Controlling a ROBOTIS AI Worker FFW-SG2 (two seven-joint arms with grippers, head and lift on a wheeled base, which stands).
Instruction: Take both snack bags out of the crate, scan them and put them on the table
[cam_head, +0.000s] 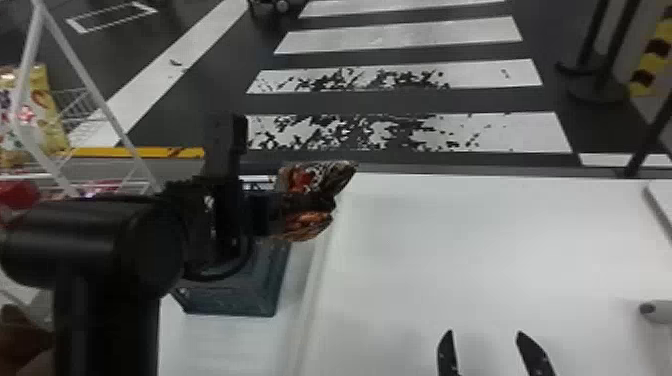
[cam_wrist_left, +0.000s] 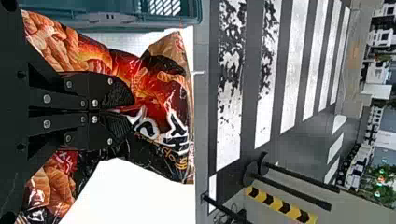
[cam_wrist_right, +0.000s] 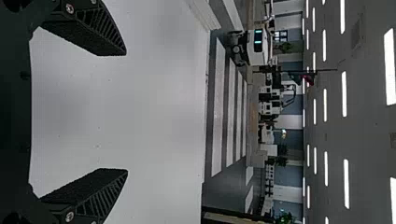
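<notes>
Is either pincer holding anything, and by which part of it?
The left pincer has a snack bag pinched around its middle; the right pincer is open and empty.

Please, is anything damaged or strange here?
Beyond the white table, two painted white floor stripes look worn, with ragged dark patches. The glossy red-black snack bag looks merely creased by the left gripper.

On my left side I see one white rack (cam_head: 106, 110), and a yellow packet (cam_head: 47, 120) behind its bars. Ahead, white stripes (cam_head: 410, 39) cross the dark floor (cam_head: 400, 103). Black posts (cam_head: 597, 94) stand near a yellow-and-black barrier (cam_head: 654, 65). Long lamps (cam_wrist_right: 346, 184) shine from the ceiling (cam_wrist_right: 369, 140).
</notes>
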